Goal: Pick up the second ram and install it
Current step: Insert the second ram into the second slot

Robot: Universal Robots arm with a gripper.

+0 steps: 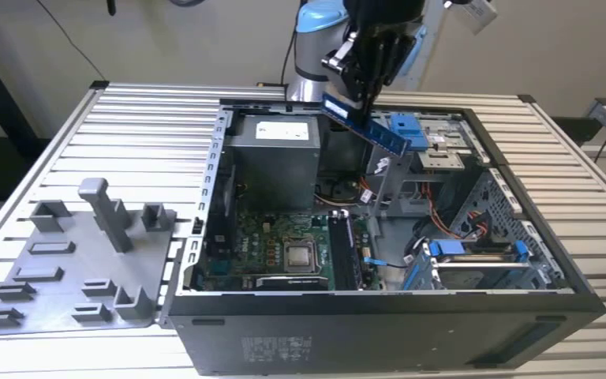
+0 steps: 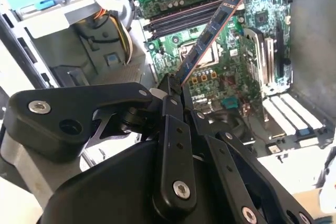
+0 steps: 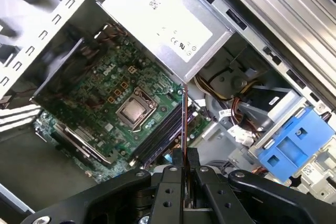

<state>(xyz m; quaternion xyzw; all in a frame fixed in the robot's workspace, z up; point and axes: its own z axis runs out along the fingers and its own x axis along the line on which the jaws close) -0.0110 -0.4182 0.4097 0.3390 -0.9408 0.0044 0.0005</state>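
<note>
My gripper hangs over the back of the open computer case, shut on the second ram. The ram is a slim blue stick that slants down from the fingers into the air above the case's inside. In the second wrist view the ram reaches out from the gripper over the motherboard. In the first wrist view the gripper holds the ram edge-on as a thin line, and its far end lies over the long dark memory slots. These slots lie beside the processor socket.
A grey moulded holder tray with posts lies on the slatted table at the exterior view's left. Inside the case are the power supply box, blue drive brackets and loose cables. The case walls stand high around the motherboard.
</note>
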